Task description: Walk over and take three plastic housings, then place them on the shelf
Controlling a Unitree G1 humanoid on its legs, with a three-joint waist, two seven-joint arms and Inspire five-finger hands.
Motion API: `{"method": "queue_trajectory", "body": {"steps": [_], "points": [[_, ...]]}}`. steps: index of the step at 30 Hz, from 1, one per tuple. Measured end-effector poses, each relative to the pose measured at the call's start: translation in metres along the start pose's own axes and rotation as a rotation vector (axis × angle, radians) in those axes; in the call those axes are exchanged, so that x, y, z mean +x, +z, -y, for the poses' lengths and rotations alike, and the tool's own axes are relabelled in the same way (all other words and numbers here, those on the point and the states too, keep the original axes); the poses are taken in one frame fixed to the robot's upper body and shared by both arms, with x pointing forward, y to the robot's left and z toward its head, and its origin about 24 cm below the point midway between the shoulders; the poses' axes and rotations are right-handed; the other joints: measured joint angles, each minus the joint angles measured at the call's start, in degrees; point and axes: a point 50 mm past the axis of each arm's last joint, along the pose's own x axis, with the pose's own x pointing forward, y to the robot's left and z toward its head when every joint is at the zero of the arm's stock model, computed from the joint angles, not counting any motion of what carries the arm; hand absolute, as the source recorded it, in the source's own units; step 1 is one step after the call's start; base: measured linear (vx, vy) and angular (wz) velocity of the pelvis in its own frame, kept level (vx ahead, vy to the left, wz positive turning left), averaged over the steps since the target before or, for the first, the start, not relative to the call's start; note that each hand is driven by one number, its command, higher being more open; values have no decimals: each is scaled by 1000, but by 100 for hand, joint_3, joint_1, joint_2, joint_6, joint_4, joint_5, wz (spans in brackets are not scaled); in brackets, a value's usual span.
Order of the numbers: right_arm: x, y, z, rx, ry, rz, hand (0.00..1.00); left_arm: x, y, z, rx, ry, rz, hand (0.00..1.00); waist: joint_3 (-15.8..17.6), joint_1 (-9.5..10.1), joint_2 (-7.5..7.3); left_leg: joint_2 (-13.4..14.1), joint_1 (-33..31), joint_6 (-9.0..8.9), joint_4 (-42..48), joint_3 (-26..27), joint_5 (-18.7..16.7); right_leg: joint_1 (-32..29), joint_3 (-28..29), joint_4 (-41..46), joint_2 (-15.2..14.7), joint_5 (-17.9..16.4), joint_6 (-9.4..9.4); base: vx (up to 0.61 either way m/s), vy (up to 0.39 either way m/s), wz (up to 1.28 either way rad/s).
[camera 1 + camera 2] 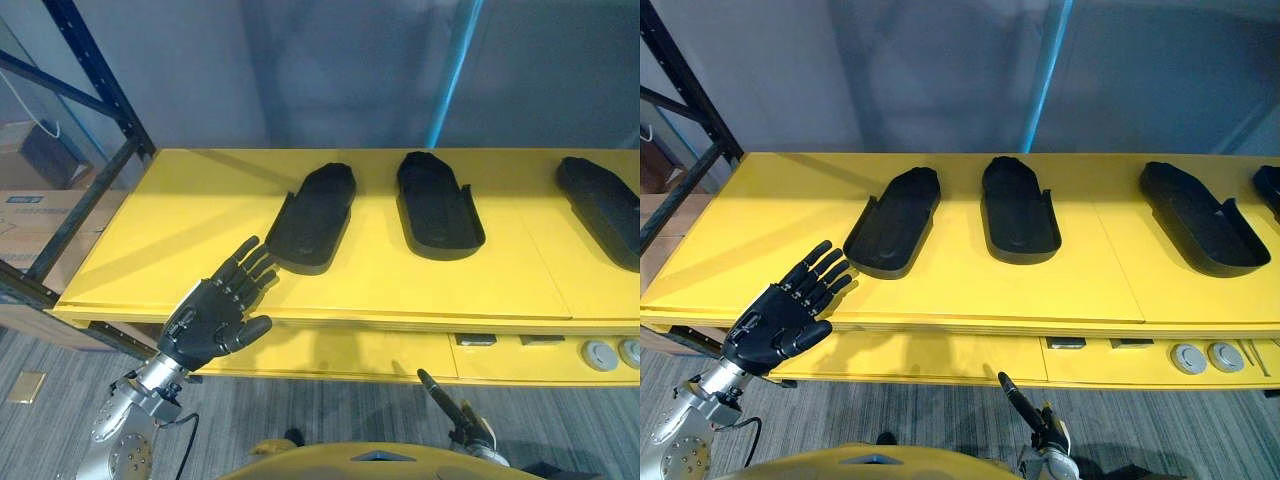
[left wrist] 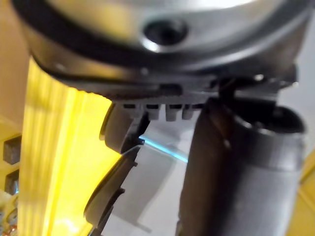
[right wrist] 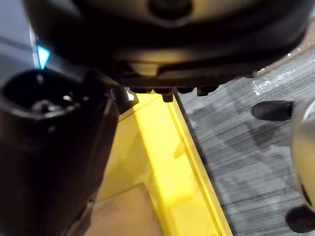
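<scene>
Three black plastic housings lie in a row on the yellow shelf surface (image 1: 180,215): a left one (image 1: 315,218), a middle one (image 1: 437,205) and a right one (image 1: 605,210). The tip of a further housing (image 1: 1270,185) shows at the far right. My left hand (image 1: 210,320) hovers open over the shelf's front left edge, holding nothing. Its straight fingers point at the near end of the left housing, a little short of it. My right hand (image 1: 445,398) hangs low in front of the shelf, below its front edge, with a straight finger showing and nothing in it.
A blue rack upright (image 1: 95,75) and cardboard boxes (image 1: 40,215) stand to the left of the shelf. Round grey discs (image 1: 600,355) sit on the lower yellow shelf at the right. Grey carpet (image 1: 330,410) lies below.
</scene>
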Motion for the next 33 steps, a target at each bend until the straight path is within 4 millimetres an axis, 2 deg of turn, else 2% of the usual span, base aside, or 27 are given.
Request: {"method": "queue_trajectory", "body": {"steps": [8, 17, 26, 33], "points": [[-1, -3, -4, -22, 16, -11, 100, 13, -4, 4, -28, -48, -18, 100, 17, -16, -41, 44, 58, -35, 1, 130, -41, -4, 126, -27, 18, 5, -1, 16, 1, -9], [-1, -3, -7, -31, 26, -16, 100, 26, -10, 9, -74, -76, -62, 100, 16, -126, -39, 54, 123, -53, 1, 219, -57, 52, 179, -81, 23, 28, 4, 1, -1, -3], [-3, -6, -7, -81, 31, -17, 100, 33, -9, 9, -82, -79, -71, 100, 11, -157, -41, 63, 126, -55, 1, 256, -58, 37, 211, -84, 28, 38, 5, 0, 0, -1], [-3, -6, -9, -94, 39, -15, 100, 36, -18, 15, -107, -100, -111, 100, -4, -156, -52, 63, 126, -55, 2, 256, -58, 38, 210, -84, 27, 41, 8, 0, 0, 0]]}}
